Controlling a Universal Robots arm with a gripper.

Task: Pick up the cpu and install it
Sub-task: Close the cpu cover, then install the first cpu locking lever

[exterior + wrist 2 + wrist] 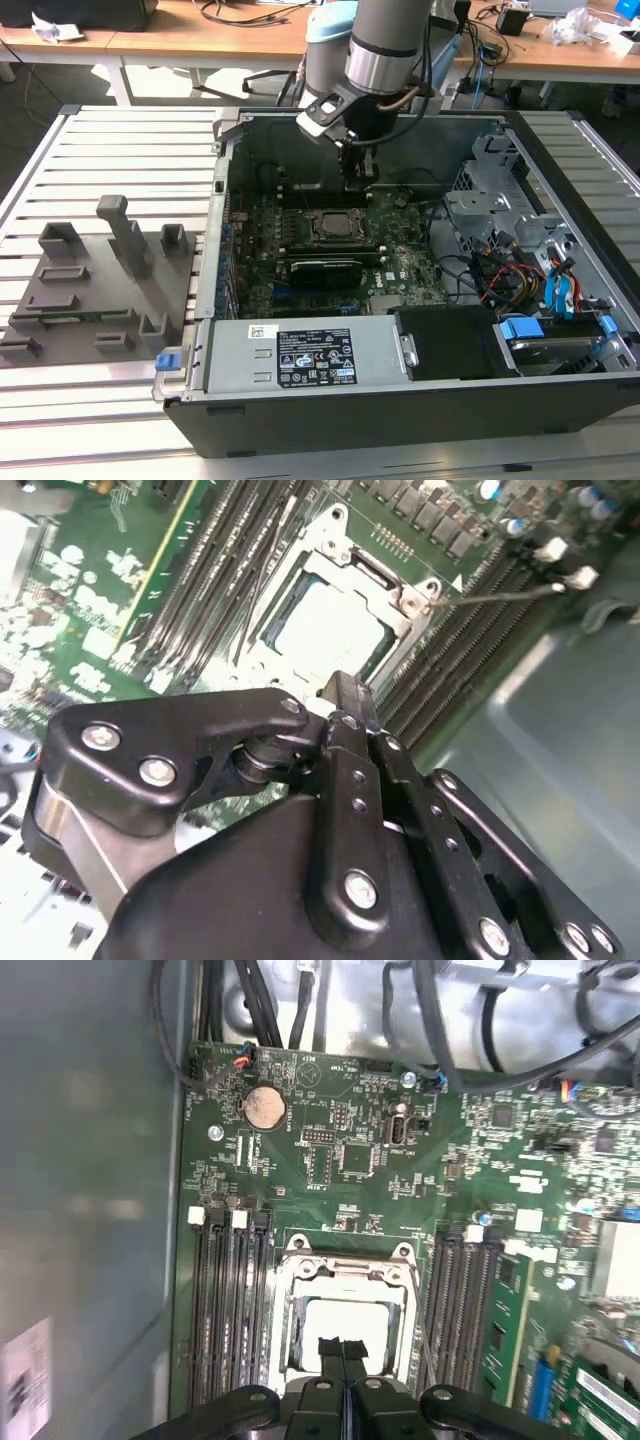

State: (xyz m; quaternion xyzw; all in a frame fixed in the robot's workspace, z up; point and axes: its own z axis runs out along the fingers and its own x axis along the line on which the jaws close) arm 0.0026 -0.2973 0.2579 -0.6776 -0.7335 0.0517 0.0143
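The cpu (335, 226), a silvery square chip, lies flat inside the socket frame on the green motherboard (400, 262). In both wrist views its pale metal top, the cpu (325, 625) (340, 1322), sits within the open metal frame. My gripper (358, 182) hangs a little above the board, just beyond the socket's far edge in the exterior view. Its two black fingers press together with nothing between them, as seen on the gripper (343, 1352) (346, 695) in the wrist views. The fingertips overlap the chip's near edge in the first wrist view.
The open computer case (230, 180) surrounds the board. A memory module (322, 268) lies in front of the socket. Memory slots (228, 1310) flank the socket. Drive cage and cables (500, 230) fill the exterior view's right. A grey fixture tray (90, 290) lies outside the case.
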